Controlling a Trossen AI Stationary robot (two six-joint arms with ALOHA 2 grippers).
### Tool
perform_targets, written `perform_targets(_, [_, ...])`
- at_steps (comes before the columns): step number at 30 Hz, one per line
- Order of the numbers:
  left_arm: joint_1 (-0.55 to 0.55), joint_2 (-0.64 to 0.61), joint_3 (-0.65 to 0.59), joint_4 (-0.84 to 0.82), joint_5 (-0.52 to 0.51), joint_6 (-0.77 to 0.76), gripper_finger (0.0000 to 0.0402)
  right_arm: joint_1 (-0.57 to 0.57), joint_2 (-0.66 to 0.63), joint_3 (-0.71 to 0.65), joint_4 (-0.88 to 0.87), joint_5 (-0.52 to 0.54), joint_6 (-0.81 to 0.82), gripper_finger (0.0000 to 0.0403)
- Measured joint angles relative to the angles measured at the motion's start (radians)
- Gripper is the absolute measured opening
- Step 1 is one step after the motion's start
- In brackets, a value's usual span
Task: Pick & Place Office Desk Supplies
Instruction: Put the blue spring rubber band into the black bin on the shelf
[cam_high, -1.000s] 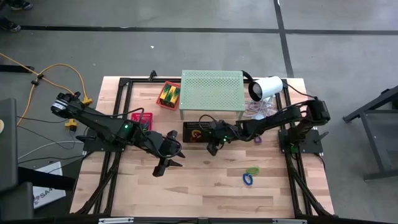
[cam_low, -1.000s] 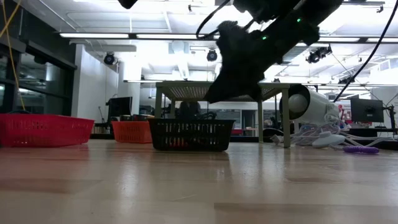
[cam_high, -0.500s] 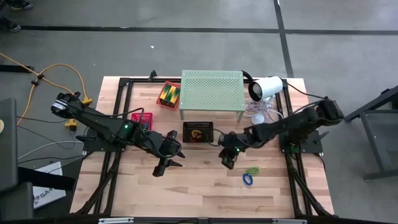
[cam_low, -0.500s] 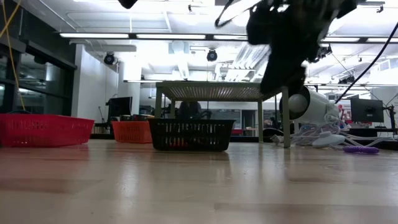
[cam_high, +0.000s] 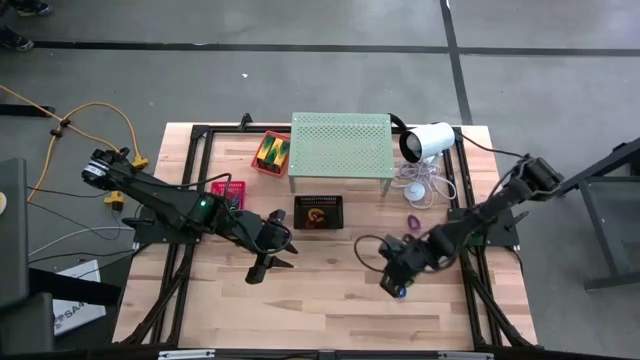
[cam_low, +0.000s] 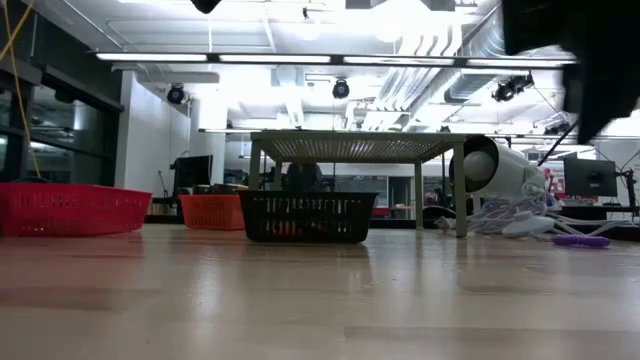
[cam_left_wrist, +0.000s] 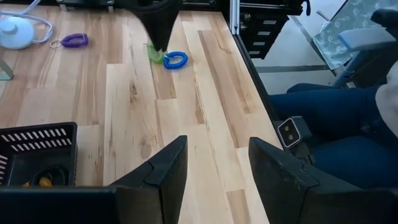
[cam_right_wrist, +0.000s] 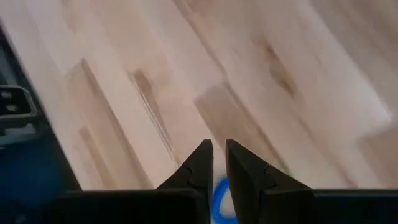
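Two arms share the counter (cam_high: 300, 300). The right gripper (cam_high: 394, 284), fingers nearly together and empty, hangs right over the blue loop (cam_left_wrist: 176, 60), which lies flat just ahead of its tips beside the green loop (cam_left_wrist: 153, 52). The left gripper (cam_high: 268, 262), fingers apart, waits mid-counter, well apart from the loops.

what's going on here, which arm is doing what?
The right gripper, jaws nearly shut and empty, hovers over the blue loop and green loop on the bare wood. The left gripper waits open mid-table, holding nothing. The black basket in front of the pale-green shelf already holds a few small items; a purple loop lies loose near the white lamp.
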Motion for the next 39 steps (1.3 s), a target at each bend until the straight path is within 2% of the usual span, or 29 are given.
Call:
perform_targets(8, [0.0, 0.0, 0.0, 0.0, 0.0, 0.0, 0.0166, 0.143, 0.0, 0.0, -0.064, 0.066, 0.282, 0.0032])
perform_targets(13, [0.0, 0.0, 0.0, 0.0, 0.0, 0.0, 0.0166, 0.187, 0.0, 0.0, -0.064, 0.084, 0.304, 0.0034])
perform_targets(17, [0.0, 0.0, 0.0, 0.0, 0.0, 0.0, 0.0166, 0.207, 0.011, 0.0, -0.062, 0.085, 0.269, 0.0053])
perform_targets(22, [0.0, 0.0, 0.0, -0.001, 0.0, 0.0, 0.0166, 0.225, 0.034, 0.0, -0.063, 0.06, 0.282, 0.0095])
perform_targets(27, [0.0, 0.0, 0.0, -0.001, 0.0, 0.0, 0.0166, 0.238, 0.056, 0.0, -0.056, 0.003, 0.388, 0.0123])
perform_targets(33, [0.0, 0.0, 0.0, -0.001, 0.0, 0.0, 0.0166, 0.222, 0.074, 0.0, -0.06, -0.084, 0.579, 0.0123])
perform_targets(39, [0.0, 0.0, 0.0, -0.001, 0.0, 0.0, 0.0166, 0.209, 0.118, 0.0, -0.069, -0.104, 0.622, 0.0122])
